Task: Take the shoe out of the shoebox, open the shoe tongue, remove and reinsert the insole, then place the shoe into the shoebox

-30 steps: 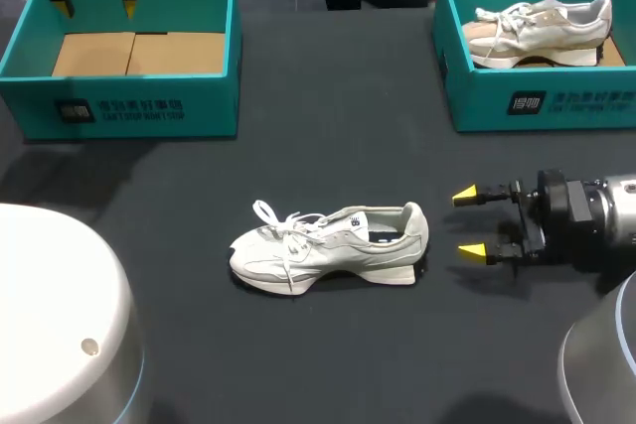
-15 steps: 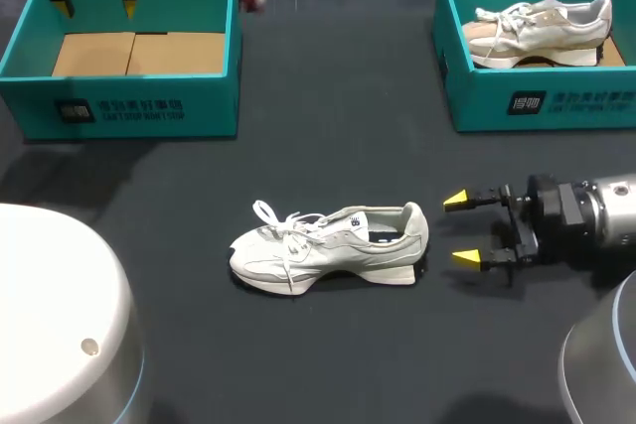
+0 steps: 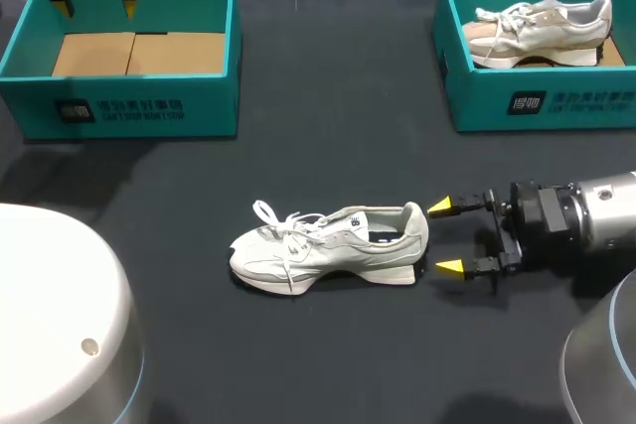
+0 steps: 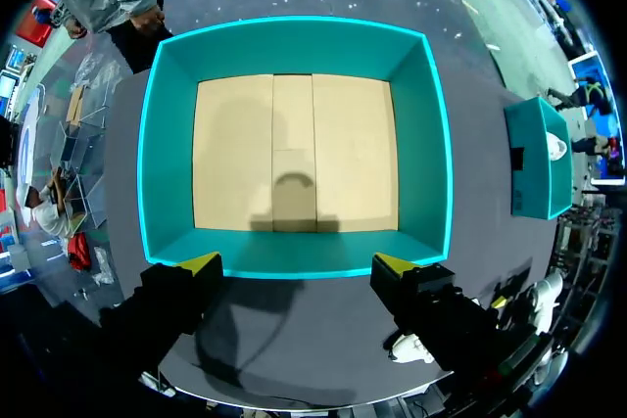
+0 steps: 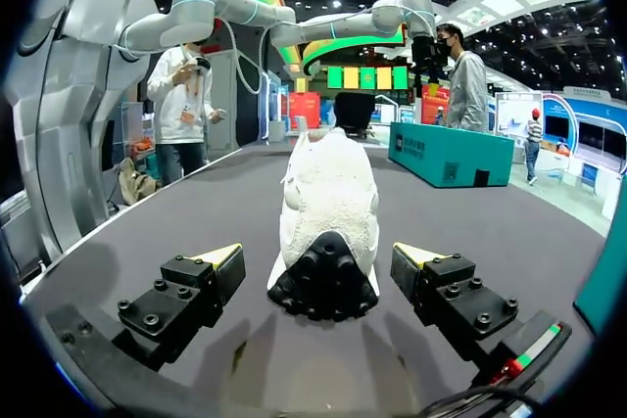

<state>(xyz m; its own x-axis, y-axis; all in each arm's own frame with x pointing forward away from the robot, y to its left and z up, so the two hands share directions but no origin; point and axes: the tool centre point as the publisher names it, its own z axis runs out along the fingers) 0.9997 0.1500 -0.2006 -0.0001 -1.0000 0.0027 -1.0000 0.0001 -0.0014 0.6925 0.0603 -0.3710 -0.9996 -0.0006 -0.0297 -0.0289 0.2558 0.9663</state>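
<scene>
Table (image 3: 328, 126): dark and matte, with two teal boxes at the far side and one shoe out in the middle.
Shoe (image 3: 328, 245): pale, standing on its sole near the table's middle. Toe points toward the left arm's side, heel toward the right arm. It is out of either box.
Left box (image 3: 129, 111): far left corner, nothing in it, bare cardboard floor showing.
Right box (image 3: 537, 101): far right corner, holds a second shoe (image 3: 542, 32).
Right gripper (image 3: 445, 237): low over the table, level with the shoe, fingers pointing at the heel. Jaws are apart, wider than the heel.
Change: over the last second the right gripper has crept toward the heel. There was a clear gap then; now its far yellow tip is just beside the heel collar and the near tip is just short of the sole's back. The shoe has not shifted.
Contact: none seen. The right wrist view has the heel ahead of and between the fingers, with space on both sides.
Left gripper (image 3: 96, 7): hangs above the near part of the left box, jaws apart, nothing between them. Same place as a second ago.
Meaning: the take-out step reads as done. The approach looks like a set-up to steady the heel before the tongue work.
Left to do: tongue, insole, return to the box. Laces look done up, and the insole cannot be made out in the dark opening.
Watch: a push rather than a grip could slide the shoe, since it looks light.
</scene>
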